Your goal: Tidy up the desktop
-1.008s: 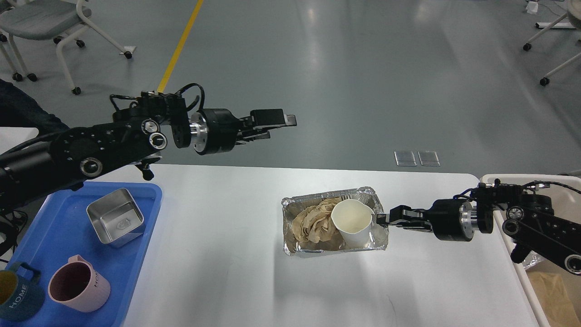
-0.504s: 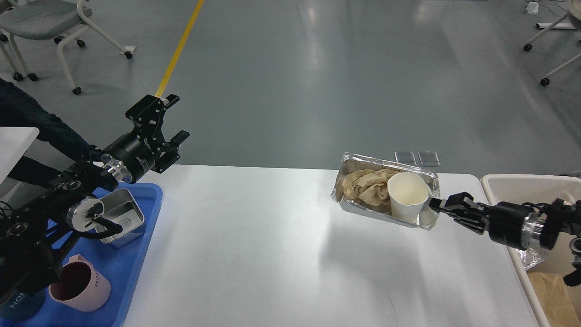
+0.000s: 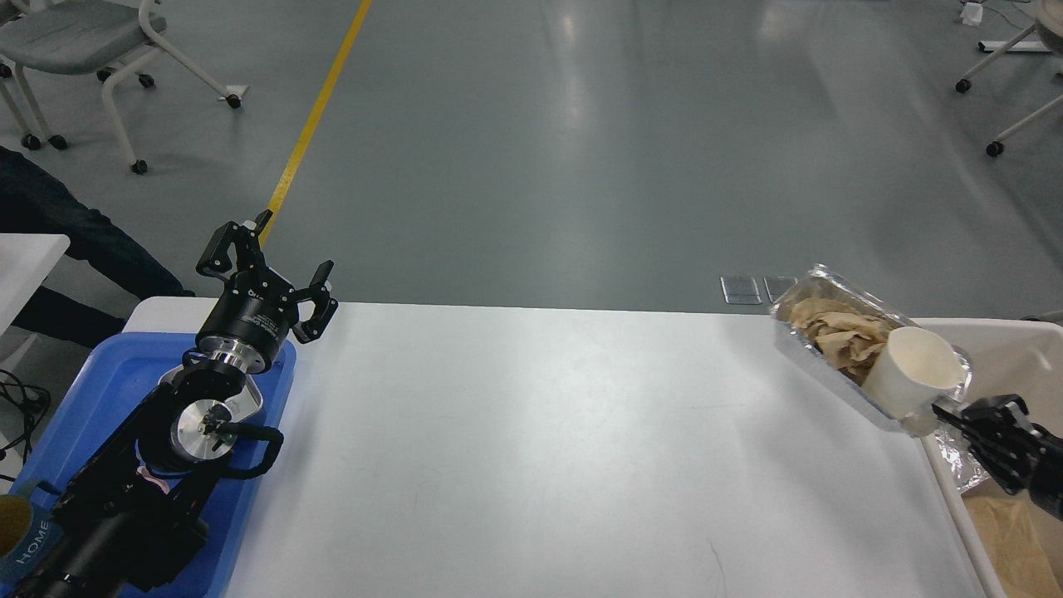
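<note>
Right gripper [image 3: 947,409] is clamped on the foil tray [image 3: 818,364], tilted above the desktop [image 3: 531,448] edge. Left gripper [image 3: 267,267] fingers are spread apart

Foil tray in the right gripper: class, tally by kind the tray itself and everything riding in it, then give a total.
foil tray: 1
white paper cup: 1
crumpled brown paper: 1
Total: 3
</note>
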